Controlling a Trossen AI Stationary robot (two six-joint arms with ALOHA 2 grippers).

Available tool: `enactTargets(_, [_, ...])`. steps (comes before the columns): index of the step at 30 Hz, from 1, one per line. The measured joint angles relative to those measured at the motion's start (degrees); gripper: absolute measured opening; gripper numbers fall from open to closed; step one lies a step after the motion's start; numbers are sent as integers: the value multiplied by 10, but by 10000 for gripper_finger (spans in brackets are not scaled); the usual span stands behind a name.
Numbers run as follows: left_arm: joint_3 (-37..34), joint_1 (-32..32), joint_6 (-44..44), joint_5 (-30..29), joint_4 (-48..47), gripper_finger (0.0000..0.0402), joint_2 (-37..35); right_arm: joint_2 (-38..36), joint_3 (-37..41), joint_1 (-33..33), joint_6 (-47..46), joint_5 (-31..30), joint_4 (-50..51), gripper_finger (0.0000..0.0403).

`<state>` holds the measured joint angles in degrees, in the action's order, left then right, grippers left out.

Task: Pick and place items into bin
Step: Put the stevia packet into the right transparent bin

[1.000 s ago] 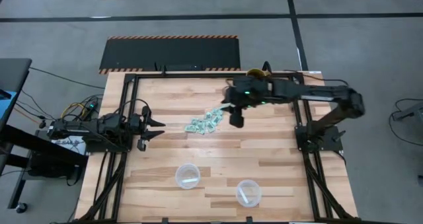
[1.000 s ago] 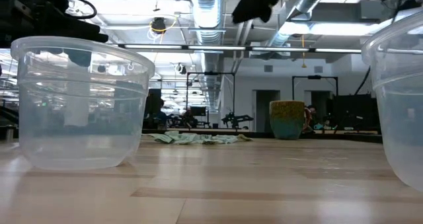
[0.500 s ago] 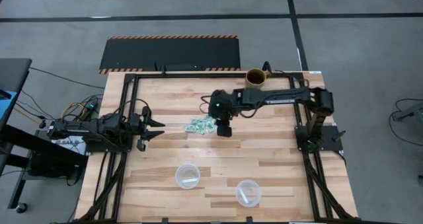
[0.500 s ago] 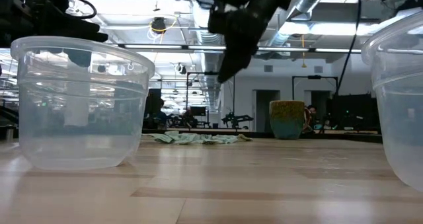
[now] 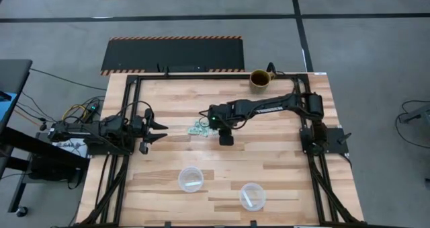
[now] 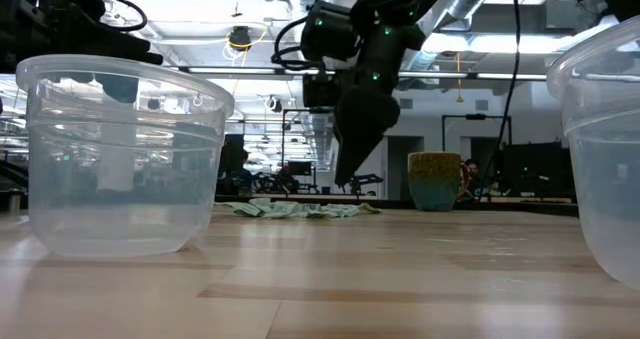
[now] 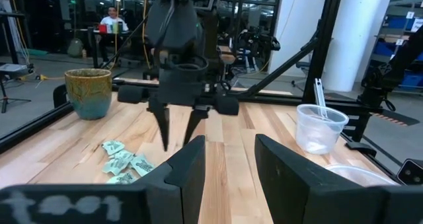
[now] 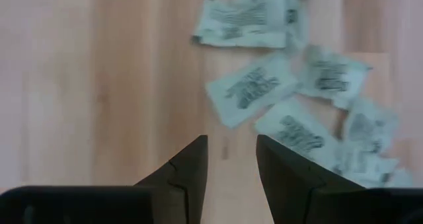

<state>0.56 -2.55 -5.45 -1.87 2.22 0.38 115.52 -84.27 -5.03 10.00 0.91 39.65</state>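
High view: your right hand (image 5: pixel 226 139) has swung inward over the last second and dropped to the near edge of the pale mint-green paper packets (image 5: pixel 201 128) heaped mid-counter. Fingers spread, nothing held. Judgement: a pick is about to start. Left hand (image 5: pixel 161 129) waits open at the wooden counter (image 5: pixel 282 167) edge. Two clear round plastic cups (image 5: pixel 190 179) (image 5: pixel 252 195) sit near the front, each apparently holding a piece or two. Brown glazed mug (image 5: pixel 259 78) at the back.
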Motion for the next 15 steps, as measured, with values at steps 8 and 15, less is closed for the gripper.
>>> enactTargets(8, [0,0,0,0,-1,121,0,0,0,-3,25,-25,-13,123])
enactTargets(15, [0,0,0,0,-1,121,0,1,0,-11,34,-25,-30,123])
